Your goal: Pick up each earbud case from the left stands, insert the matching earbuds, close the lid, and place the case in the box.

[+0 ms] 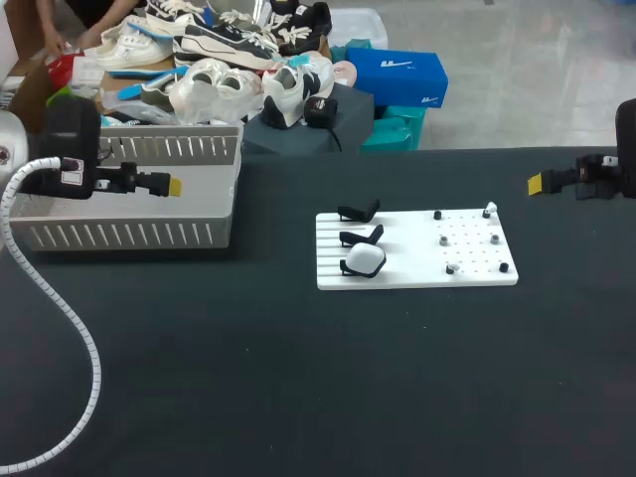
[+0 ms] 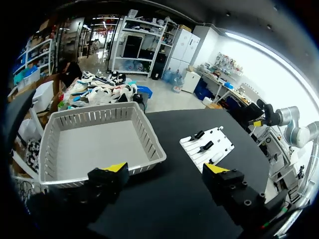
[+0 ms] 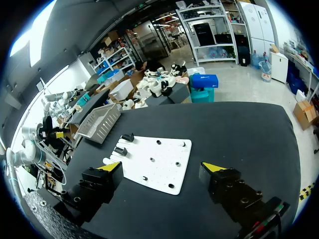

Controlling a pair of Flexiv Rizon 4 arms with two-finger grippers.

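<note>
A white earbud case sits on the nearest of three black stands along the left edge of a white board; the other two stands hold nothing. Small earbuds sit on pegs on the board's right half. My left gripper hangs open and empty over the grey slatted box, far left of the board. My right gripper is open and empty, high at the far right. From the right wrist, the board lies ahead of the open gripper. From the left wrist, the open gripper looks over the box.
The box stands empty at the table's back left. A white ribbed cable from my left arm curves across the near left of the black table. Dark tabletop surrounds the board on all sides.
</note>
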